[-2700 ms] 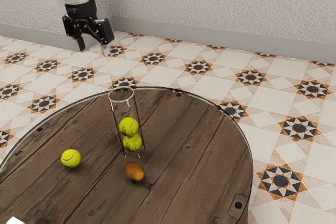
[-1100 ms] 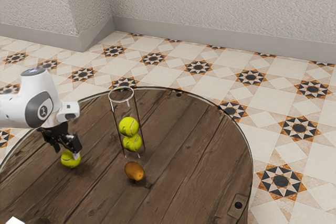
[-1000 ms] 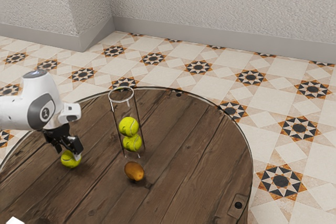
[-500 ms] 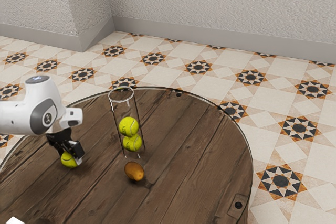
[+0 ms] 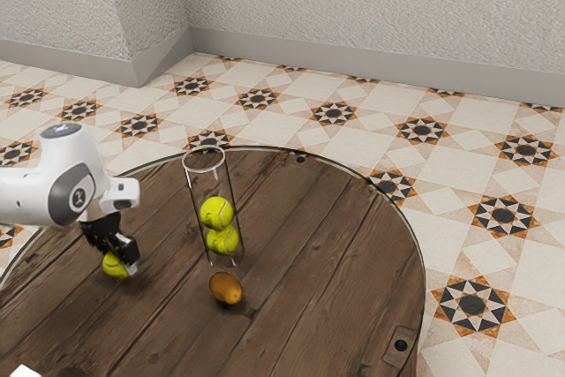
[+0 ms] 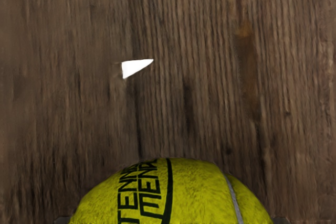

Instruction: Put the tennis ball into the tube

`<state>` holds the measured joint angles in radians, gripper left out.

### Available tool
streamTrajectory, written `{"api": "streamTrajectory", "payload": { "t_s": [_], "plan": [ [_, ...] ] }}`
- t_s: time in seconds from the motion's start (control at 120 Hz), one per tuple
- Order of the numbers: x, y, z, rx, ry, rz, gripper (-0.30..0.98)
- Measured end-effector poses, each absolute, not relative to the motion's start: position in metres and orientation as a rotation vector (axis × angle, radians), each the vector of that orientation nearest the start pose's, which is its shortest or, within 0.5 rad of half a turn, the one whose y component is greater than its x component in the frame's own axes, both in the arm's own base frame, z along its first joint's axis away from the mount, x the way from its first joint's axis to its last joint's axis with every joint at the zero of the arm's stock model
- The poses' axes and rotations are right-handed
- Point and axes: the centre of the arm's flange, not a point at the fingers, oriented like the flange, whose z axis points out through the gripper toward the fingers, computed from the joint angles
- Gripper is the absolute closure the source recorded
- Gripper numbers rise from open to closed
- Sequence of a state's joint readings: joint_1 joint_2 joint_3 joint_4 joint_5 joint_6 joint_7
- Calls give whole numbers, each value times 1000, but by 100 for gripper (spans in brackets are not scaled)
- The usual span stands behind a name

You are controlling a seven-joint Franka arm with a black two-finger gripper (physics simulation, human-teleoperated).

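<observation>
An orange-brown, oval fruit [image 5: 226, 289] lies on the round, dark wooden table [image 5: 305, 302]; a white, angular piece [image 5: 25, 372] sits at the exterior view's lower left; cream tiles [image 5: 334, 113] with black-and-orange stars stretch to a grey baseboard [image 5: 353, 79] under rough, pale walls [image 5: 371, 6].

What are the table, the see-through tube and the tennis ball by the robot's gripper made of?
The table looks like rough, dull brown wood: it has planks and grain. The tube seems smooth, clear plastic, maybe glass, because two balls show through its wall. The tennis ball by my gripper looks like fuzzy felt, with a matt, hairy surface and pale seam.
</observation>
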<state>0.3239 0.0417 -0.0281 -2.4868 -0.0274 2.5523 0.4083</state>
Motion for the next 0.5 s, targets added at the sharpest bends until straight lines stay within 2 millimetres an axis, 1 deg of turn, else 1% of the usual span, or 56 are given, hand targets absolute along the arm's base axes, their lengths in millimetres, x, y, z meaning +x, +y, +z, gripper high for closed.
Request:
{"api": "streamTrajectory", "payload": {
  "t_s": [0.042,0.108,0.217,0.267,0.325,0.4,0.458,0.5],
  "plan": [
    [453,137,294,-3132,145,-89,34],
    [455,132,338,-3102,160,-170,37],
    [473,101,415,-3076,240,-255,39],
    [481,88,444,-3083,262,-268,39],
    [490,74,473,-3099,286,-268,39],
    [502,49,510,-3112,347,-269,40],
    [512,38,528,-3129,378,-249,39],
    [524,29,532,-3144,407,-221,39]
  ]
}}
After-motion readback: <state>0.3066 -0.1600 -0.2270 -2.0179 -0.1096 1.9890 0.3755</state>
